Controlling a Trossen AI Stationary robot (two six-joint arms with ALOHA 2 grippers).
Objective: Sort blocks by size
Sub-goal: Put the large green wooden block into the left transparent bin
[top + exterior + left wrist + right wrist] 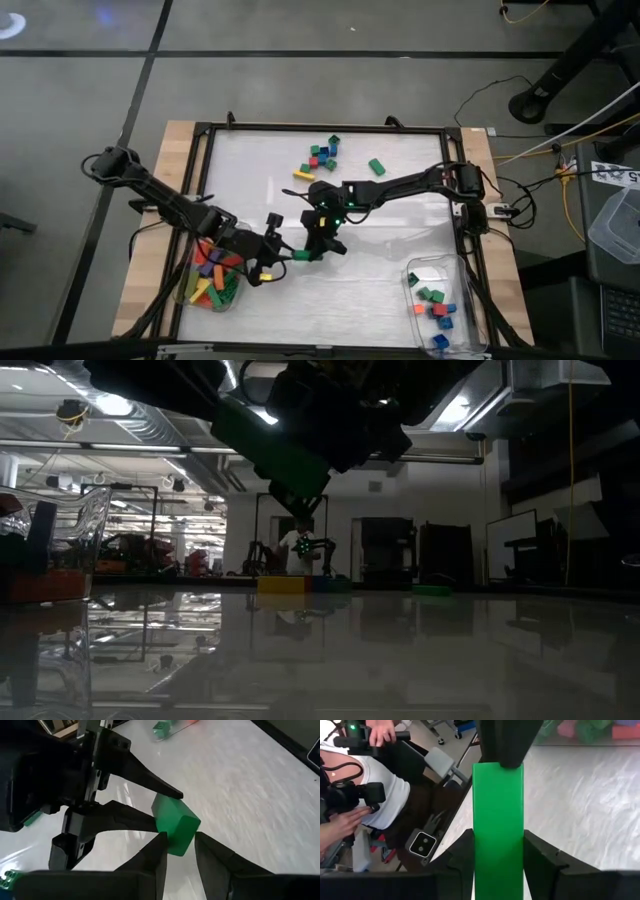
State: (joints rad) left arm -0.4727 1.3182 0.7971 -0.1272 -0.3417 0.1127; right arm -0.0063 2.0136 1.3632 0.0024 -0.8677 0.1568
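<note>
Green block (498, 820) between both hands

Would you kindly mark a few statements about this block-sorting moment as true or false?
1. Both hands grip one long green block. True: the left hand and right hand each hold an end.
2. That block is red. False: green.
3. The left tub holds no blocks. False: it holds several coloured blocks.
4. Loose blocks lie on the table's far side. True.
</note>
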